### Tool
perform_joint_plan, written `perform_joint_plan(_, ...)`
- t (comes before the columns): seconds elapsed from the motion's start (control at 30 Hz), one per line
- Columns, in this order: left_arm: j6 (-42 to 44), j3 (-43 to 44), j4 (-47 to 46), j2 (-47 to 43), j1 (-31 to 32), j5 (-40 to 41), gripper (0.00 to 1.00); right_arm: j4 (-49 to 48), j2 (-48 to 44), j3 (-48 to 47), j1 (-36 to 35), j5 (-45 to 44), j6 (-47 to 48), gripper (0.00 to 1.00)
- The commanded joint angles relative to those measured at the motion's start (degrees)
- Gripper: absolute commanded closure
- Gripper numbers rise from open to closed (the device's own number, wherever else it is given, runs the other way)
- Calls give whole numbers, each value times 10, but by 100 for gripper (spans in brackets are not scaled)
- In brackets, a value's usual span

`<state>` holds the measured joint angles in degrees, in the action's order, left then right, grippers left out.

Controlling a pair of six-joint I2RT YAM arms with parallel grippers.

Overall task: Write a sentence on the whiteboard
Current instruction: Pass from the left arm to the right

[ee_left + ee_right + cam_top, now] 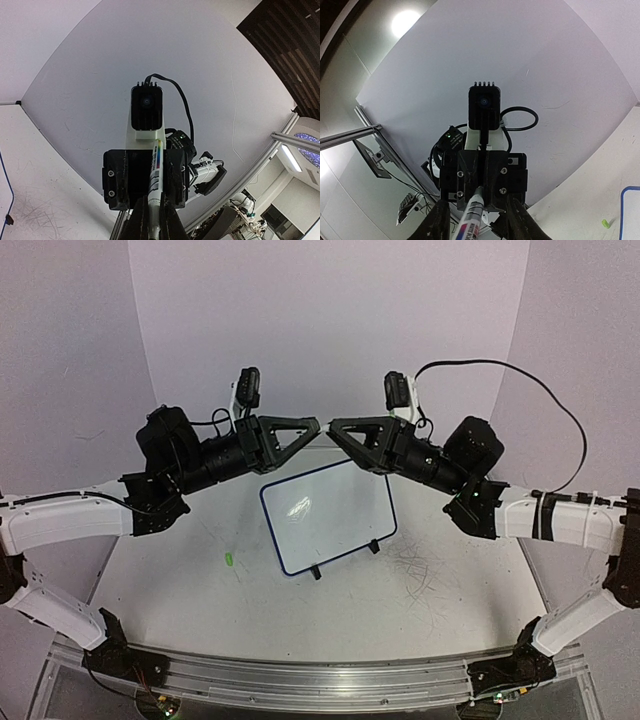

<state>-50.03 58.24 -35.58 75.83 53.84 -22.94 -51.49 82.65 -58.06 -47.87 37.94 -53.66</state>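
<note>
The whiteboard (328,515) lies flat on the table below both raised arms, its face white with a glare patch; no sentence shows on it. My left gripper (316,428) and right gripper (334,426) meet tip to tip above the board's far edge. In the left wrist view the left gripper (154,214) is shut on a white marker (156,175) whose far end reaches between the right gripper's fingers. In the right wrist view the right gripper (476,210) stands open around the marker (472,216), with a gap on each side.
A small green cap (229,560) lies on the table left of the board and shows again (605,223) in the right wrist view. The table (430,580) right of the board bears faint scribble marks. A curved white backdrop (330,320) closes the far side.
</note>
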Motion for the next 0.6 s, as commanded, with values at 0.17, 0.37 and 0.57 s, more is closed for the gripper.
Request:
perform_joint_plan(0.17,-16,0,-41,14,2,-8,100,-38,16,-31,-8,-7,4,76)
perform_joint_plan(0.37,-20,-2,-42,18,3,-6,100,-38,19,-32,-9,-4,6,75)
perform_joint_plan(0.57,-19,-6,-42,17,3,-5,100,-37,20,-31,-8,-4,10,98)
